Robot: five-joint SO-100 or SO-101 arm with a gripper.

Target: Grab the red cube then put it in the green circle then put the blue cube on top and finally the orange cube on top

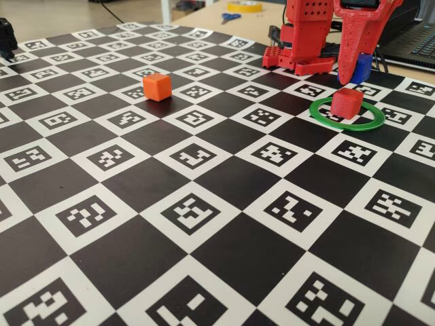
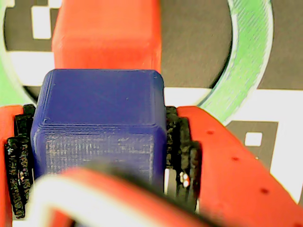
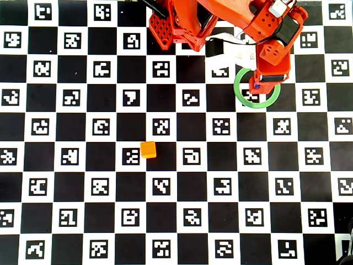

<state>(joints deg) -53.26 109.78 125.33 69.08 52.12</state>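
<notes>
Right now my gripper (image 1: 362, 68) is clenched on the blue cube (image 2: 99, 125), one padded finger (image 2: 182, 151) pressed against each side of it in the wrist view. I hold that cube in the air, just above the green circle (image 1: 370, 122), with a clear gap between its underside and what lies below, as the fixed view shows.

Inside the green circle sits the red cube (image 1: 346, 103), flat on the checkered marker board (image 1: 224, 183). From the wrist view the red cube lies directly beyond the blue one, partly hidden by it, and the ring curves around both on the right. In the overhead view my arm covers most of the ring's inside, so only a sliver of blue shows at the ring's upper part; I cannot tell from there how well the two cubes line up.

The orange cube (image 1: 157, 87) rests well apart from the green circle, out on the open board to the left of it in the fixed view, touching nothing else. Beyond the green circle, at the board's far edge, stands my red base (image 1: 302, 41).
</notes>
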